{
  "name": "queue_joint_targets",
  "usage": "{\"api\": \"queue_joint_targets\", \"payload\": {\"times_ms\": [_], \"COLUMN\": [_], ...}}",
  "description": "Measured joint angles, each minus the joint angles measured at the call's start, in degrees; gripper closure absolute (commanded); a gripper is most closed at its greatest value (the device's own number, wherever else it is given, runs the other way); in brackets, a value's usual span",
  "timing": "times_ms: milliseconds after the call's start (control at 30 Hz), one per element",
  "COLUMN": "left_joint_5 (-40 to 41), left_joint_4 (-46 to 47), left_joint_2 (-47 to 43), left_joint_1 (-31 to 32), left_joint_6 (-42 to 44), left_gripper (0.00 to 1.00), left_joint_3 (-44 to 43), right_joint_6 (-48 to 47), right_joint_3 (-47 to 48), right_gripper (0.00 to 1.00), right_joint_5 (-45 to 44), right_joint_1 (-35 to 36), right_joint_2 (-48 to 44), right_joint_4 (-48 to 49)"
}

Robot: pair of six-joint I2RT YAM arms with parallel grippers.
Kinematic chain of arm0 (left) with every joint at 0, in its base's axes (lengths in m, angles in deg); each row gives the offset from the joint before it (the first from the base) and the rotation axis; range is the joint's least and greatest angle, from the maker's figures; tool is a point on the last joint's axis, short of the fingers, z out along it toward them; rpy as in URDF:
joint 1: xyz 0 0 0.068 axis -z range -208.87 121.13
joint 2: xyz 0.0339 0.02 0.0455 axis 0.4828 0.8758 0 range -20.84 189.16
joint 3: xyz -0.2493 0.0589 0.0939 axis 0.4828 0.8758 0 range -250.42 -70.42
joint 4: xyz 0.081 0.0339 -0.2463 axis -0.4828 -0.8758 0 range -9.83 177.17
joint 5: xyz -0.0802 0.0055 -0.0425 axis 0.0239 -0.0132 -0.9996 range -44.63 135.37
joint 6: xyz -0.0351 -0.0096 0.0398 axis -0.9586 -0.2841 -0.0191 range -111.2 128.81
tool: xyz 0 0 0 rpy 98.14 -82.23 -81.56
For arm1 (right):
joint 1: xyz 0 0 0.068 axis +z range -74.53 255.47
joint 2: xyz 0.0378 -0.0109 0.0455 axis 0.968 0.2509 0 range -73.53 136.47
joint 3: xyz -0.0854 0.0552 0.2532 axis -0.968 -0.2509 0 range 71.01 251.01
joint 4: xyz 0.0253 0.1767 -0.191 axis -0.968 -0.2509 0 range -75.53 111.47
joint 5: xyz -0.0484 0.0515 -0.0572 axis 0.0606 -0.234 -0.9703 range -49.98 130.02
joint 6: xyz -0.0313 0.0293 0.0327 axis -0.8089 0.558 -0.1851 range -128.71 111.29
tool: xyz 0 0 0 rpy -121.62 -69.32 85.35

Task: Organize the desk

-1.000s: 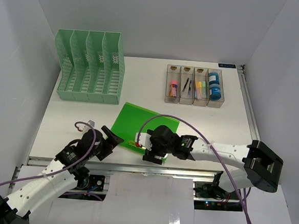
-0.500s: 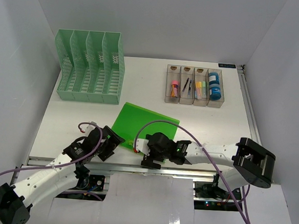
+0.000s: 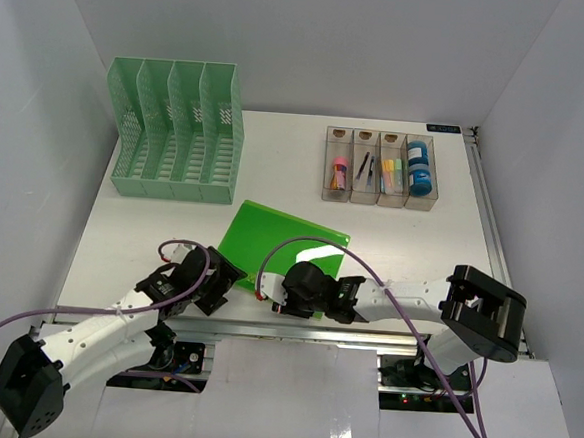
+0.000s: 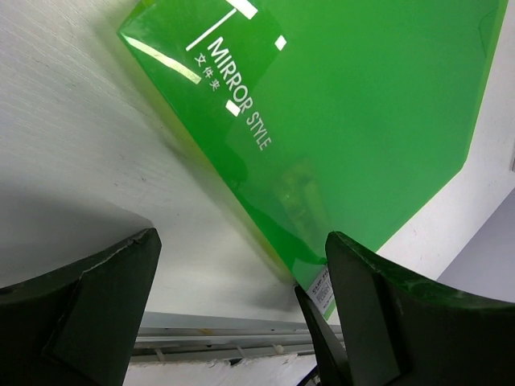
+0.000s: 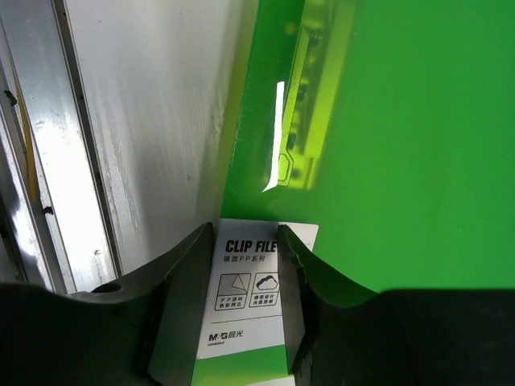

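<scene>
A green clip file (image 3: 282, 240) lies flat on the white desk (image 3: 420, 248), its labelled corner near the front rail. My right gripper (image 3: 284, 299) has narrowed onto that corner. In the right wrist view its jaws (image 5: 245, 241) sit on either side of the white "CLIP FILE" label (image 5: 245, 297), touching it. My left gripper (image 3: 219, 282) stands wide open just left of the file's near edge. In the left wrist view the left gripper (image 4: 241, 241) has only bare desk and the file's (image 4: 354, 104) edge between its fingers, and it touches nothing.
A green slotted file rack (image 3: 175, 136) stands at the back left. A clear four-compartment tray (image 3: 381, 170) with small items sits at the back right. A metal rail (image 3: 264, 327) runs along the desk's front edge just in front of both grippers. Grey walls enclose the sides.
My right gripper closed from wide open onto the file's labelled corner. The left gripper crept right toward the file and stayed open.
</scene>
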Motion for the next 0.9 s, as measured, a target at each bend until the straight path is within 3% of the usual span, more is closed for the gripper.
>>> {"api": "queue_joint_targets", "payload": {"times_ms": [167,267,300,567,900], "left_joint_5": [0.18,0.23,0.25,0.83,2.31], "left_joint_4": [3.2,5.6,6.49,11.86,14.33], "left_joint_2": [2.06,3.85,4.52,8.4,11.38], "left_joint_1": [0.49,1.12,1.38,3.31,4.86], "left_joint_6": [-1.82,-2.9,-3.28,-5.85,-7.77], "left_gripper": [0.05,0.05,0.05,0.09,0.37], "left_joint_3": [0.32,0.34,0.34,0.3,0.34], "right_joint_6": [-0.76,-0.94,-0.91,-0.82,1.12], "right_joint_3": [0.0,0.0,0.0,0.06,1.76], "right_gripper": [0.7,0.9,0.92,0.92,0.92], "right_joint_5": [0.09,0.53,0.87,7.17,16.28], "right_joint_1": [0.13,0.1,0.07,-2.23,-6.91], "right_joint_2": [-0.35,-0.92,-1.16,-5.28,-8.73], "right_joint_4": [0.02,-0.2,-0.4,-3.09,-6.54]}}
